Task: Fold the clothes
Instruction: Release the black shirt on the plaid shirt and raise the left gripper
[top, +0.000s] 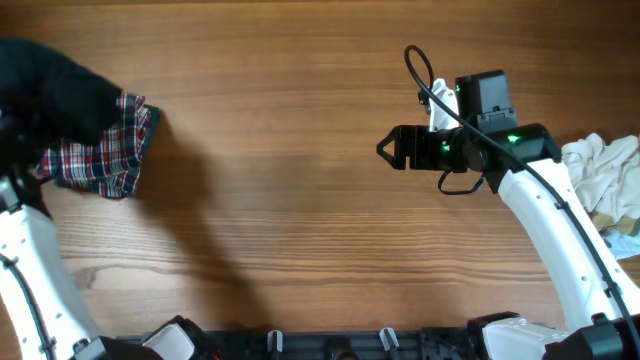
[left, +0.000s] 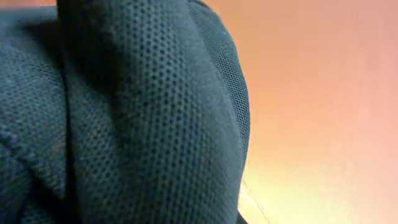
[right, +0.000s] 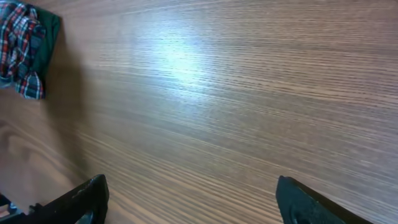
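Cloth in red plaid (top: 100, 155), bunched in the upper left of the overhead frame on the tabletop (top: 300, 200), right edge free, left side touching or tucked under a dark mesh garment (top: 55, 85). Seems to run longest from upper right to lower left, though too crumpled to say firmly. Lies far nearer the left arm (top: 25, 250), which runs up the left edge toward that heap. Left tool hidden: wrist view filled with the dark mesh, no fingers visible, but closed, most likely gripping that garment. Right tool (top: 382, 150) right of centre, pointing left toward the plaid but well apart from it, 2 fingers (right: 87, 196) spread wide, holding nothing. Only bare wood between. Second heap, pale cloth (top: 605, 175), at the right edge beside the right arm. Probably calls for laying the dark garment on top of the plaid next. Plaid likely to stay where it is.
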